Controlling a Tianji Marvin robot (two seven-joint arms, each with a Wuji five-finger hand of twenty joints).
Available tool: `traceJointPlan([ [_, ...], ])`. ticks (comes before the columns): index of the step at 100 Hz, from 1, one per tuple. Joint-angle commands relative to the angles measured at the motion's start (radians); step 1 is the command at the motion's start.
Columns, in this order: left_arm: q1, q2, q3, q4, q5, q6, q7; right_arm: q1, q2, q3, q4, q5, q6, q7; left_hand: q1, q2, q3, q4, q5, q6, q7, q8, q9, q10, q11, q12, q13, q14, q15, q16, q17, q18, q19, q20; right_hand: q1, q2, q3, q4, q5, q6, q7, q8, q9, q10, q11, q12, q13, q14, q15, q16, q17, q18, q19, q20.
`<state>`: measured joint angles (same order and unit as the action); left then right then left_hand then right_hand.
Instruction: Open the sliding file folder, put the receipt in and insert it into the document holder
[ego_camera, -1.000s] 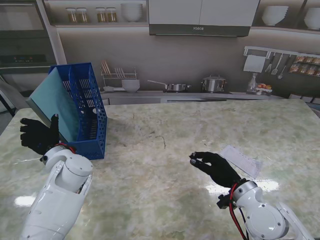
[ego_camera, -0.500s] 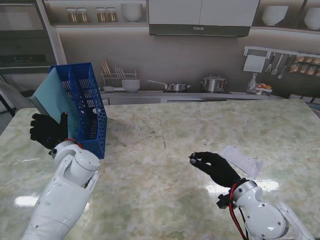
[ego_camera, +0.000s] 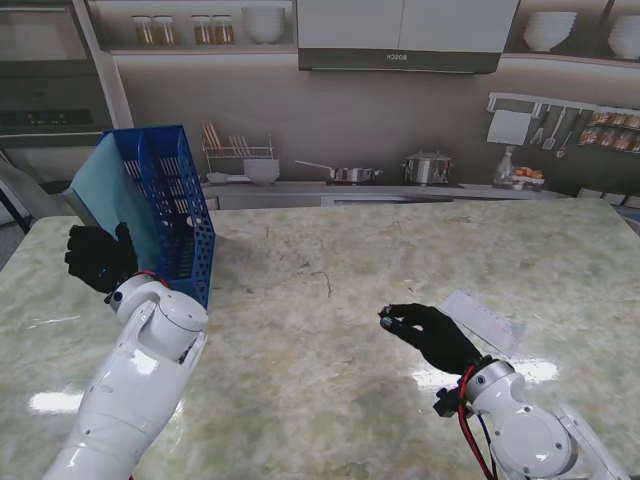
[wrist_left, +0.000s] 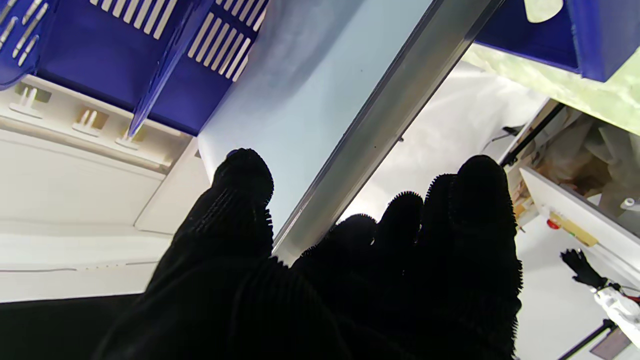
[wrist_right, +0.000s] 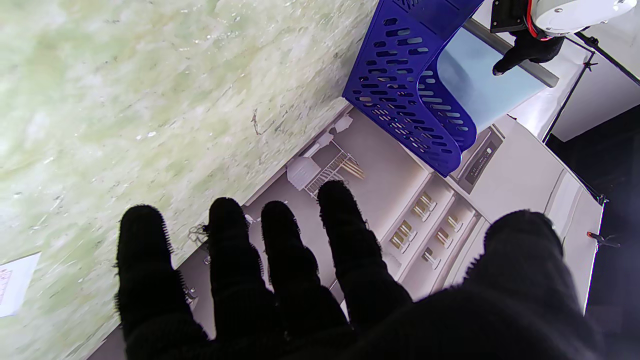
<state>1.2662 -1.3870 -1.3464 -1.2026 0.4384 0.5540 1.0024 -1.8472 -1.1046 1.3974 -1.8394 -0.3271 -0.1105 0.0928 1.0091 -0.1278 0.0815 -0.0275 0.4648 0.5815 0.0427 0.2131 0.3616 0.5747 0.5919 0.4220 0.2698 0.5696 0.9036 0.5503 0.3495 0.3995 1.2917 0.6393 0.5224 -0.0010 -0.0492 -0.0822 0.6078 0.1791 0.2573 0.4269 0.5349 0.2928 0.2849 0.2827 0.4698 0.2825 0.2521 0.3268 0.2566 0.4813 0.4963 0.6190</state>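
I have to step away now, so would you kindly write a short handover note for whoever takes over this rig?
Left hand: closing on the light blue file folder, thumb on one face and fingers on the other at its slide-bar edge.
Right hand: open, holding nothing, hovering over the table.
Folder: partly inside the blue document holder, leaning out towards the left.
Receipt: on the table, just right of the right hand.
Left to do: the receipt is not in the folder; the folder is not fully seated in the holder.

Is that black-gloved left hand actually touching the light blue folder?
Touching: in the left wrist view the left hand has the light blue folder's grey spine between thumb and fingers.
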Motion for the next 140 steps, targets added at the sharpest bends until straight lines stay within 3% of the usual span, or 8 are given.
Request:
traceJointPlan([
  [1,-0.016,-0.013,0.001,0.016,-0.006,-0.014,0.015,-0.005,0.0,-0.002,-0.003,0.004,0.005,0.006,0.062,-0.013,0.044,0.025,0.051,-0.004,0.027,0.033,0.035,-0.027,0.051,0.035,0.058,0.124,0.053,0.035,0.085,-0.148,0.077,0.032,0.0,-0.016,-0.006,-0.013,0.028,0.004,-0.002,-0.003,0.017,-0.011,0.008,-0.009,0.023,-0.016,0.011,-0.011,0.005,0.025,-0.007,0.022],
  [38,-0.046,-0.031,-0.006,0.07,-0.009,-0.037,0.104,-0.006,0.0,-0.001,-0.004,0.005,0.007,0.006,0.061,-0.08,0.195,0.031,0.18,-0.093,0.164,0.369,0.272,-0.148,0.314,0.156,0.391,0.047,0.204,0.105,0.445,-0.29,0.287,-0.143,0.001,-0.016,-0.005,-0.013,0.032,0.007,-0.002,-0.001,0.021,-0.011,0.008,-0.008,0.027,-0.017,0.013,-0.01,0.008,0.025,-0.006,0.022],
  [56,-0.059,-0.037,-0.006,0.088,-0.015,-0.032,0.116,-0.008,0.0,0.0,-0.006,0.005,0.01,0.004,0.096,-0.162,0.208,0.006,0.007,-0.144,0.447,0.955,0.33,-0.207,0.393,0.209,0.465,0.016,0.243,0.097,0.536,-0.34,0.318,-0.222,0.002,-0.015,-0.005,-0.013,0.034,0.007,-0.002,0.0,0.022,-0.012,0.008,-0.008,0.029,-0.014,0.014,-0.01,0.009,0.026,-0.006,0.022],
  [59,-0.062,-0.038,-0.006,0.093,-0.016,-0.031,0.119,-0.008,-0.001,0.0,-0.006,0.005,0.01,0.003,0.109,-0.168,0.192,0.006,-0.061,-0.147,0.589,0.94,0.331,-0.217,0.411,0.214,0.467,0.014,0.247,0.095,0.541,-0.342,0.324,-0.234,0.002,-0.015,-0.005,-0.013,0.035,0.006,-0.002,0.0,0.023,-0.01,0.008,-0.008,0.03,-0.016,0.014,-0.01,0.009,0.026,-0.006,0.022],
  [66,-0.068,-0.041,-0.007,0.103,-0.023,-0.032,0.122,-0.008,-0.001,0.0,-0.006,0.005,0.011,0.003,0.142,-0.179,0.149,0.008,-0.178,-0.171,0.955,0.716,0.341,-0.247,0.444,0.259,0.474,0.006,0.259,0.096,0.549,-0.353,0.338,-0.24,0.002,-0.015,-0.005,-0.013,0.035,0.006,-0.001,0.001,0.024,-0.012,0.008,-0.008,0.031,-0.015,0.014,-0.009,0.009,0.026,-0.006,0.022],
  [74,-0.074,-0.043,-0.008,0.115,-0.028,-0.034,0.127,-0.008,-0.001,0.001,-0.006,0.006,0.013,0.002,0.15,-0.174,0.128,0.009,-0.211,-0.193,1.108,0.647,0.35,-0.282,0.478,0.328,0.485,-0.005,0.277,0.101,0.554,-0.355,0.364,-0.23,0.003,-0.014,-0.004,-0.012,0.036,0.006,-0.001,0.001,0.023,-0.011,0.008,-0.008,0.031,-0.014,0.014,-0.009,0.01,0.025,-0.005,0.022],
  [113,-0.118,-0.057,-0.019,0.197,-0.062,-0.056,0.161,-0.01,-0.001,0.002,-0.007,0.009,0.018,0.002,0.117,-0.151,0.1,0.007,-0.101,-0.29,1.242,0.991,0.518,-0.446,0.665,0.502,0.647,-0.12,0.416,0.078,0.703,-0.431,0.513,-0.27,0.006,-0.01,-0.004,-0.012,0.046,0.004,0.004,0.005,0.028,-0.012,0.009,-0.007,0.036,-0.014,0.017,-0.007,0.013,0.024,-0.004,0.022],
  [140,-0.127,-0.06,-0.018,0.219,-0.076,-0.063,0.16,-0.008,-0.001,0.0,-0.006,0.013,0.019,0.004,0.12,-0.114,0.12,0.02,0.0,-0.364,1.27,1.114,0.58,-0.473,0.712,0.501,0.704,-0.143,0.465,0.061,0.722,-0.461,0.582,-0.27,0.007,-0.008,-0.004,-0.012,0.05,0.001,0.006,0.007,0.029,-0.013,0.01,-0.006,0.038,-0.01,0.018,-0.006,0.014,0.025,-0.003,0.023],
])
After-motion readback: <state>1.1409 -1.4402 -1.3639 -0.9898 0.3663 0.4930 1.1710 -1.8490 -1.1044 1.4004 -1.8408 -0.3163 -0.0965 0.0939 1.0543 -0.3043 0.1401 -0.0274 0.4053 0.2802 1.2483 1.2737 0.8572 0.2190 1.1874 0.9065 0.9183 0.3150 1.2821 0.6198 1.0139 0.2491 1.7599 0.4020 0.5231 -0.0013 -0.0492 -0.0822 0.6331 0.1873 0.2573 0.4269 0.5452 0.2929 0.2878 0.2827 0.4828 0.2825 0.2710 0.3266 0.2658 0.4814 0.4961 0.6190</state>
